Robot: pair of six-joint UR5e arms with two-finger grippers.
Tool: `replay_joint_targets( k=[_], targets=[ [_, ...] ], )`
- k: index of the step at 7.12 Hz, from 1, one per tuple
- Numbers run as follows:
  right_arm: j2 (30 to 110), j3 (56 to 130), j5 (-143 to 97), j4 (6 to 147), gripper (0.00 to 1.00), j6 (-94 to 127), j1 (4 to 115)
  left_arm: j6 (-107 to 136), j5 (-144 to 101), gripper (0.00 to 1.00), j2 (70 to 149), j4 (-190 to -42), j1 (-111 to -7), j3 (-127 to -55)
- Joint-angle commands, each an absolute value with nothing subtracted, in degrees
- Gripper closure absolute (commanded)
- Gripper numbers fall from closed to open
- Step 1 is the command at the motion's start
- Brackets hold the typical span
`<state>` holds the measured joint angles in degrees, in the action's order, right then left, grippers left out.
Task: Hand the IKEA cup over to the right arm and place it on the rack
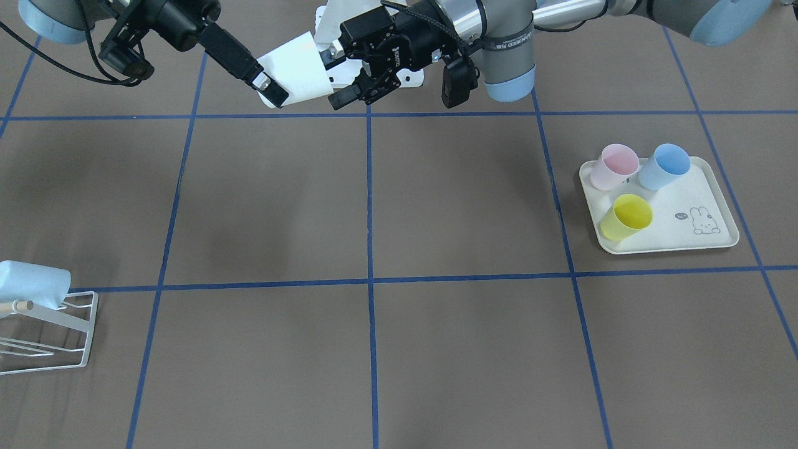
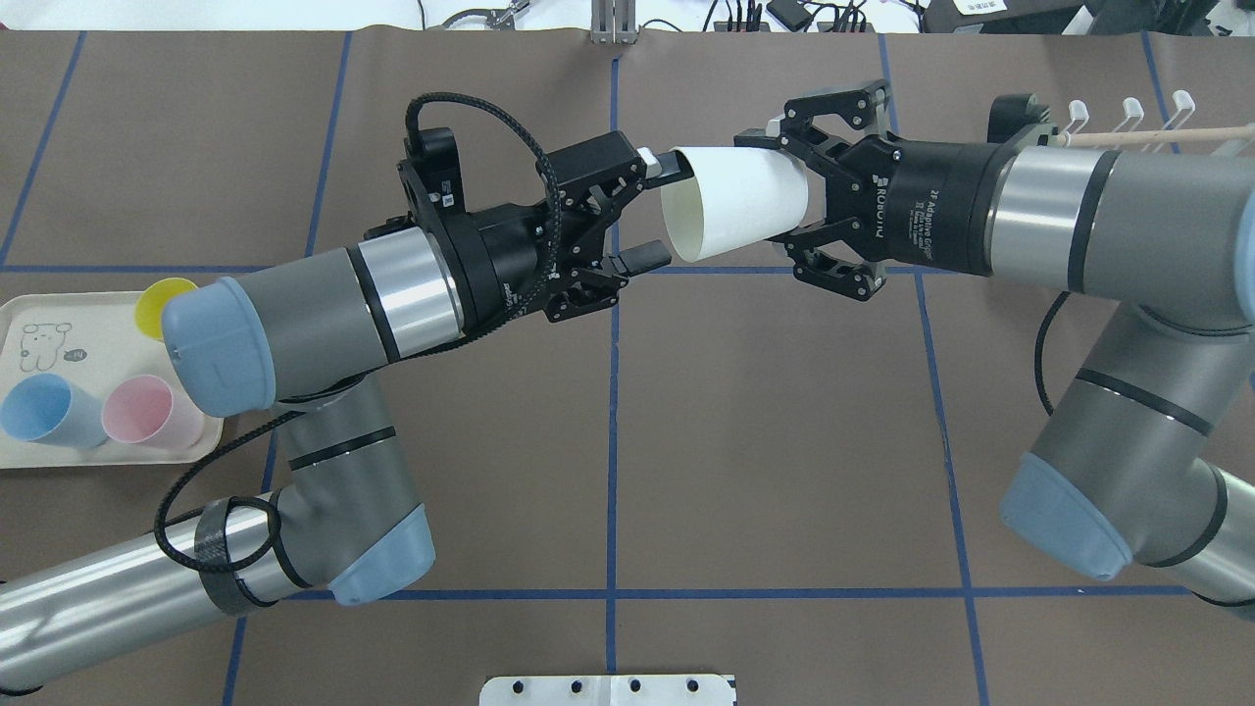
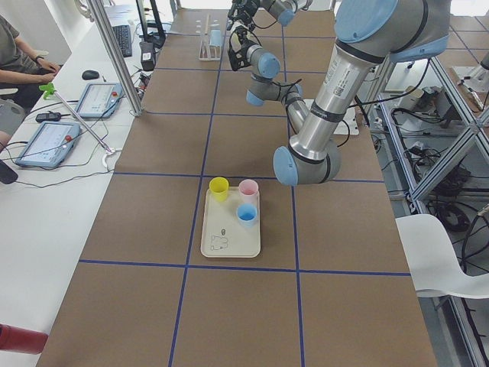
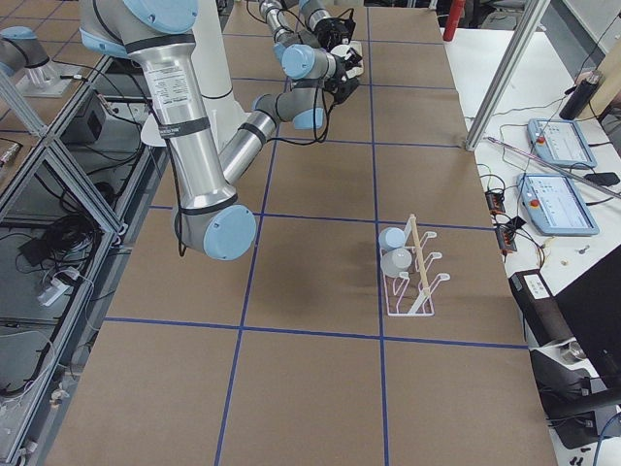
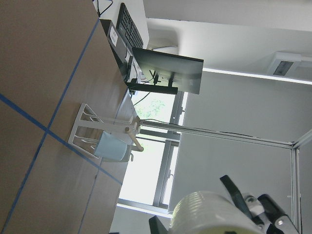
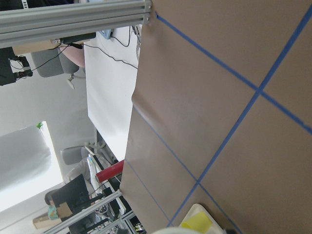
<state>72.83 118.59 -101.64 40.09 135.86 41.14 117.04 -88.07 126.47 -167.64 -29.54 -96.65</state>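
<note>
The white IKEA cup (image 2: 737, 201) hangs on its side high above the table's far middle, mouth toward my left arm. My right gripper (image 2: 777, 191) is shut on the cup's base end, one finger lying along the wall (image 1: 267, 82). My left gripper (image 2: 667, 210) stands open at the cup's mouth, its fingers spread wide on either side of the rim. The white wire rack (image 1: 53, 330) sits at the table's right end with a pale blue cup (image 1: 31, 282) on its wooden-tipped peg; it also shows in the exterior right view (image 4: 415, 283).
A cream rabbit-print tray (image 1: 686, 240) at the table's left end holds a pink cup (image 1: 614, 166), a blue cup (image 1: 664, 166) and a yellow cup (image 1: 626, 216). Brown mat with blue grid lines lies between tray and rack. A seated person (image 3: 19, 57) is beside the table.
</note>
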Motion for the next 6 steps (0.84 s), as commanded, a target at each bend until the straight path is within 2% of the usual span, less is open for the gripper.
replay_joint_targets(
  k=[1, 4, 6],
  targets=[
    [82.29, 118.48, -101.6, 40.6, 1.0, 117.44, 45.24, 113.33, -91.38, 0.01, 126.21, -164.03, -32.77, -96.77],
    [96.2, 116.64, -97.93, 41.39, 1.0, 85.89, 56.05, 111.18, -92.99, 0.01, 126.21, -160.67, -33.93, -96.68],
    [98.09, 114.89, -82.35, 50.15, 1.0, 66.43, 56.6, 111.18, -92.99, 0.01, 126.21, -159.87, -33.93, -96.68]
  ],
)
